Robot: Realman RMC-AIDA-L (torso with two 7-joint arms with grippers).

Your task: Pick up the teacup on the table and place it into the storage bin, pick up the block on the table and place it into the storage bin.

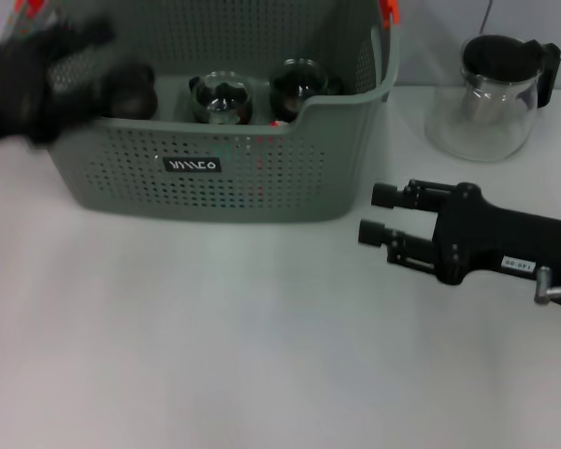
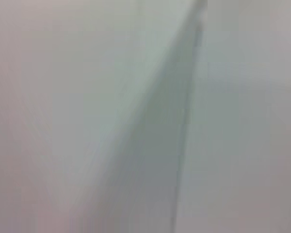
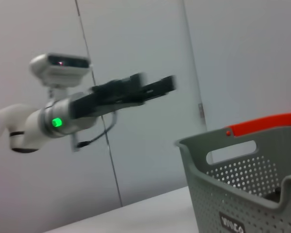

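The bin (image 1: 234, 178) fills the upper left of the head view, with rounded glass teacups (image 1: 222, 99) already sitting inside, so the task looks close to done; no block can be made out. The left hand (image 1: 51, 70) hangs blurred over the bin's left end, high enough to clear the rim; whether it grips anything cannot be told. The right hand (image 1: 381, 213) hangs well above the surface (image 1: 215, 337) at centre right, fingers apart and empty, beside a pitcher (image 1: 491, 94).

The left gripper (image 1: 47, 79) is smearing into a dark blur over the storage bin (image 1: 224, 168), whose far rim is running off the frame's top edge.
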